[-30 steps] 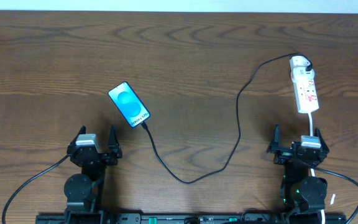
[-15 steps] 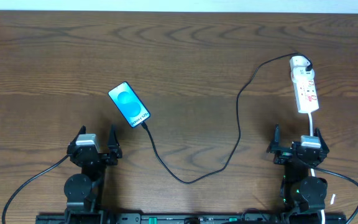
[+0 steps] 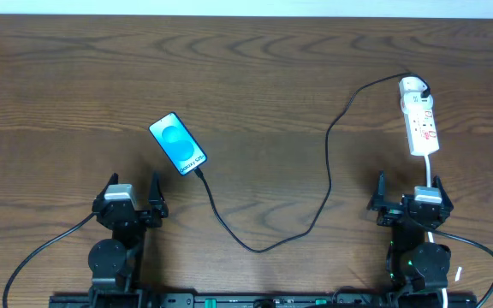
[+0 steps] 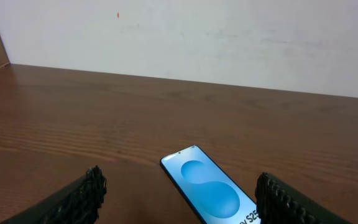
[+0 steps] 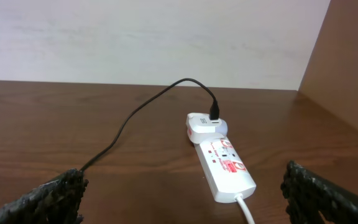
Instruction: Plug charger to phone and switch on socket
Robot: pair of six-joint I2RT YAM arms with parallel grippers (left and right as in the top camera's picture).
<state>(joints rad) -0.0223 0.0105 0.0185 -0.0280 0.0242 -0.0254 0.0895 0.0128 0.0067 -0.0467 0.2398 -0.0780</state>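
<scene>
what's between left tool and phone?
Only bare table between the left tool and the phone; clearest in the overhead view.

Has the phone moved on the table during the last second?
No. The phone lies at the same spot and angle relative to the socket.

Lit phone [image 3: 178, 143] lies flat, charger [image 3: 329, 175] seemingly plugged in, running to the white socket [image 3: 421, 125] far right.
</scene>
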